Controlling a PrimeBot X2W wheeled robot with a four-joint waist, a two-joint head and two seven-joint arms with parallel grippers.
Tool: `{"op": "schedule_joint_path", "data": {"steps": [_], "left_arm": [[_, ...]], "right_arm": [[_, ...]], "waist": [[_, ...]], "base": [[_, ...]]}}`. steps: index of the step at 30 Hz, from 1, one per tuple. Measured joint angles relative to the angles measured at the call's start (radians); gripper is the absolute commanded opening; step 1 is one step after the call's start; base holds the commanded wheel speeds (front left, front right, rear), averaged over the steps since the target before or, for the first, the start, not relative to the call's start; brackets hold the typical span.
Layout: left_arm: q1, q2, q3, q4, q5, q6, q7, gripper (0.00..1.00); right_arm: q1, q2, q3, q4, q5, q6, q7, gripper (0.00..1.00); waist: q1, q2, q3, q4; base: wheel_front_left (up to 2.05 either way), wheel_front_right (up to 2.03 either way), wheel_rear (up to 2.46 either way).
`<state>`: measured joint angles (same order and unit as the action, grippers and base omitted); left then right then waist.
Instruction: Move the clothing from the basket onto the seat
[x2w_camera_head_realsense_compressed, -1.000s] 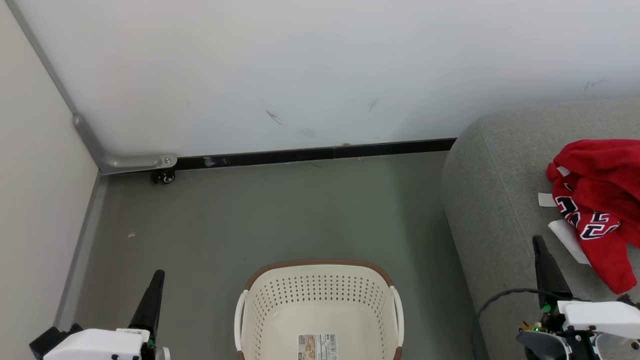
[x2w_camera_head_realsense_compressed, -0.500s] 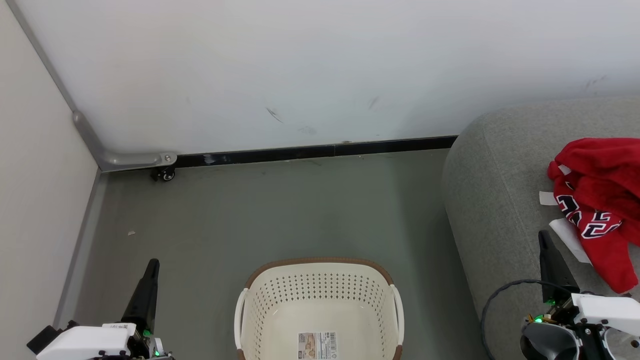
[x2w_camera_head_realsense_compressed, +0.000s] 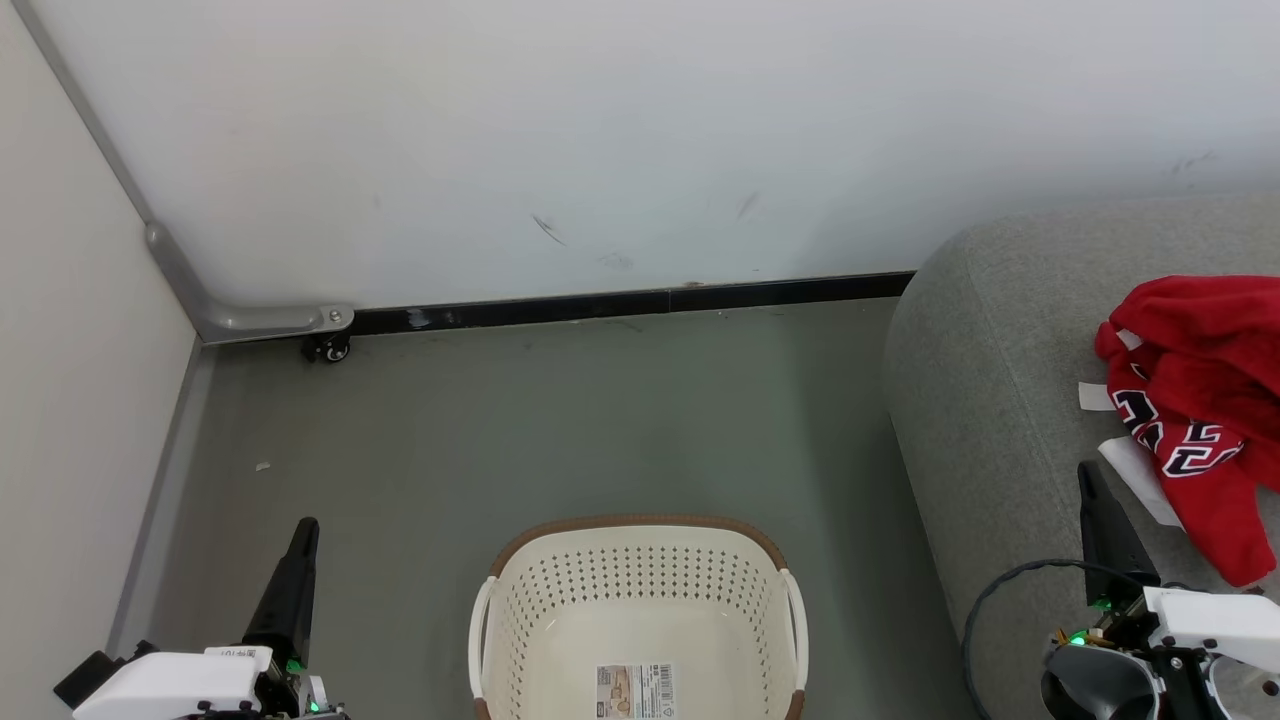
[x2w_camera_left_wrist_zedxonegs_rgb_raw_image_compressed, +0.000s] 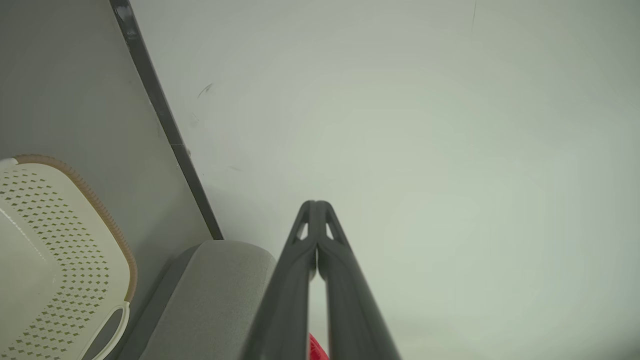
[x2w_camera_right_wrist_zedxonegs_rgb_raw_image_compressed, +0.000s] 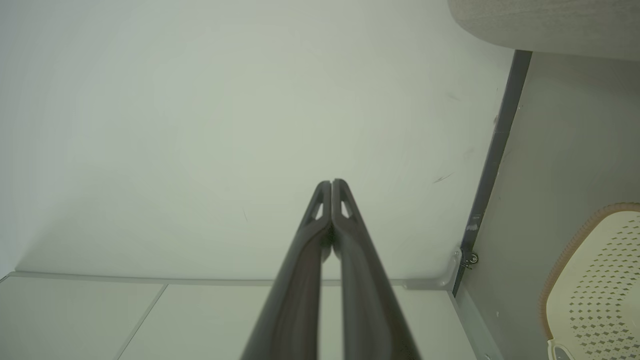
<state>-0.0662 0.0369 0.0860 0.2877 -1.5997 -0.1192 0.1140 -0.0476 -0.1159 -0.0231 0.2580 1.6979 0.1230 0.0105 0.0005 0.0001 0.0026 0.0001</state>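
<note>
Floor is stretching open and grey-green across the head view, running back to a black skirting strip under the white wall and left to a pale side panel, with a small caster sitting in the corner. The basket is standing on the floor at the bottom centre, well apart from the skirting; its perforated walls and pale bottom are showing bare, a barcode sticker lying on the bottom. The seat is rising at the right, a strip of floor lying between its rounded edge and the basket, and the clothing is lying bunched on the seat, black numerals facing up beside white tags. The left end effector is hovering over the floor left of the basket; the right end effector is pointing up in front of the seat, near the clothing but apart from it. In the left wrist view the left fingers are pressing together, holding nothing, aiming at the wall, with the basket's corner at the left and the seat's end below. In the right wrist view the right fingers are meeting at the tips, gripping nothing, with the basket's rim at the lower right and the seat's edge at the top right.
</note>
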Motion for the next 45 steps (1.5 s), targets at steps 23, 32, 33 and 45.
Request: {"op": "schedule_joint_path", "data": {"steps": [23, 32, 33, 45], "left_arm": [[0.0, 0.0, 0.0, 0.0, 0.0, 0.0, 0.0, 0.0], [0.0, 0.0, 0.0, 0.0, 0.0, 0.0, 0.0, 0.0], [0.0, 0.0, 0.0, 0.0, 0.0, 0.0, 0.0, 0.0], [0.0, 0.0, 0.0, -0.003, 0.0, 0.0, 0.0, 0.0]], "right_arm": [[-0.001, 0.0, -0.003, 0.001, 0.0, 0.0, 0.008, 0.0], [-0.001, 0.001, -0.004, 0.002, 0.0, 0.0, 0.008, 0.0], [-0.001, 0.001, -0.004, 0.002, 0.0, 0.0, 0.008, 0.0], [-0.001, 0.001, -0.006, 0.003, -0.001, 0.0, 0.008, 0.0]], "waist": [[-0.0002, 0.0, 0.0, 0.0], [-0.0002, 0.0, 0.0, 0.0], [-0.0002, 0.0, 0.0, 0.0], [-0.0002, 0.0, 0.0, 0.0]], "base": [[0.0, 0.0, 0.0], [0.0, 0.0, 0.0], [0.0, 0.0, 0.0], [0.0, 0.0, 0.0]]}}
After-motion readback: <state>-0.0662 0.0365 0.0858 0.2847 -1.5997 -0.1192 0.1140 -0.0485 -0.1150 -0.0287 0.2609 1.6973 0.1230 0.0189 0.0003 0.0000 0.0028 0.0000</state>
